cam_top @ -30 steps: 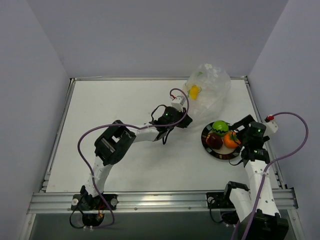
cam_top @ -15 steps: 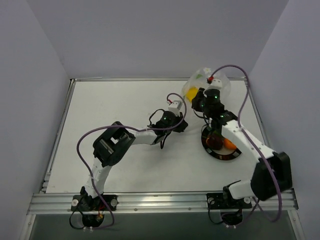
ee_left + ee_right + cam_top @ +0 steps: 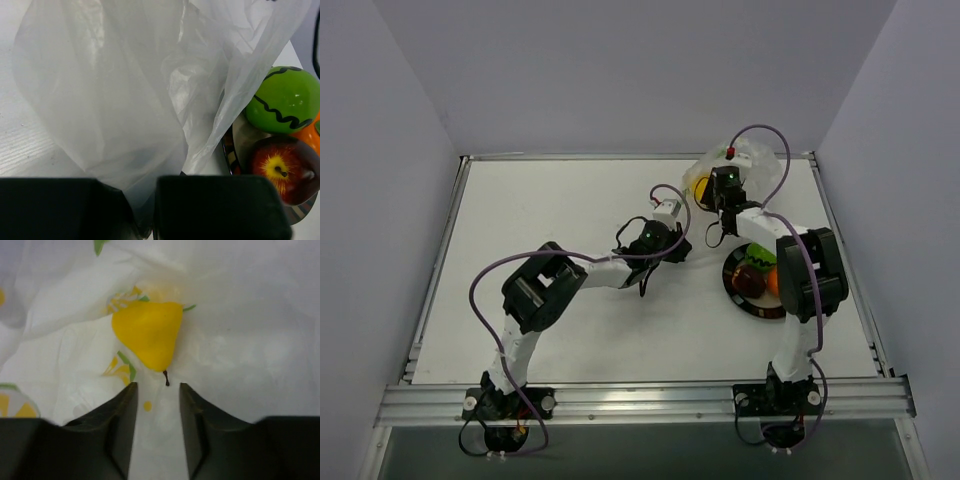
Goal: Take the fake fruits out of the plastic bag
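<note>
The clear plastic bag (image 3: 745,165) with green and yellow marks lies at the far right of the table. The yellow fruit (image 3: 702,187) is in it. In the right wrist view the yellow fruit (image 3: 147,335) lies on the bag's plastic (image 3: 240,340), stem toward me. My right gripper (image 3: 156,387) is open just short of the fruit and holds nothing; from above it (image 3: 713,192) is at the bag. My left gripper (image 3: 677,243) is shut on the bag's near edge (image 3: 115,100). The green (image 3: 761,255), dark red (image 3: 749,281) and orange (image 3: 776,283) fruits sit on the plate.
The round black-rimmed plate (image 3: 757,308) lies right of centre, just below the bag. In the left wrist view its rim (image 3: 227,150) is close beside the bag. Table edge rails run along the right and far sides.
My right arm swung from beside the plate up and left to the bag, and its open gripper now points at the yellow fruit. The left gripper shifted slightly, still holding the bag.
</note>
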Controlling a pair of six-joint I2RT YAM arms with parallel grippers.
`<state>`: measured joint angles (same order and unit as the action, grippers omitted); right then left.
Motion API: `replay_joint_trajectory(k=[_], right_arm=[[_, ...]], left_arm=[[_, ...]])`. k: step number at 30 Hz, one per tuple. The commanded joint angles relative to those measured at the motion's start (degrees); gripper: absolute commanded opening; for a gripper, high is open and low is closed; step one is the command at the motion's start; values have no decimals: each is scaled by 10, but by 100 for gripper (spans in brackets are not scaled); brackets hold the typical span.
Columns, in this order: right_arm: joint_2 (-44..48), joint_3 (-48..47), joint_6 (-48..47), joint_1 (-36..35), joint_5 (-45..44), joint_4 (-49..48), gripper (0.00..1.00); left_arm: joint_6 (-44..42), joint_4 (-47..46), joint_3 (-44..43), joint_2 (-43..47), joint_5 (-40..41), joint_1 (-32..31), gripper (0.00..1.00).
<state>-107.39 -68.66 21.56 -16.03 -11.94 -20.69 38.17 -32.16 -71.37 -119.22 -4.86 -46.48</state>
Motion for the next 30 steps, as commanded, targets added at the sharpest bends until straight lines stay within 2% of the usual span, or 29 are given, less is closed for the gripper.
replay_joint_trajectory(k=[1,3,4,5,9,10,13,18,24,25,27,28,30], right_arm=[[-35,-40,23,22,2,-63,39],[-57,-47,31,32,10,-80,52],[-64,-54,41,35,26,-94,66],[-70,-60,44,38,32,-101,71],[-116,-95,45,44,61,-102,80],[-122,-107,45,45,73,-101,85],[-148,-122,53,46,83,-101,93],[-179,-148,66,46,129,-117,100],[-244,-219,60,58,151,-108,98],[-246,-228,56,59,151,-110,90],[-247,-234,47,59,152,-116,84],[-246,-238,38,59,160,-118,68],[-237,-238,30,59,165,-117,47]], left_arm=[[1,3,-18,36,5,3,2],[1,4,-20,33,-1,2,2],[1,6,-21,31,-1,2,2],[1,7,-22,30,-1,2,2],[-6,19,-24,34,2,2,2],[-6,21,-24,34,4,2,2],[-7,25,-25,35,2,2,2],[-10,29,-28,29,-1,2,2],[-16,34,-30,32,-3,2,2],[-17,35,-30,32,-2,2,3],[-20,37,-30,31,-2,3,2],[-20,37,-31,31,-2,3,2],[-21,38,-33,28,-3,3,2]])
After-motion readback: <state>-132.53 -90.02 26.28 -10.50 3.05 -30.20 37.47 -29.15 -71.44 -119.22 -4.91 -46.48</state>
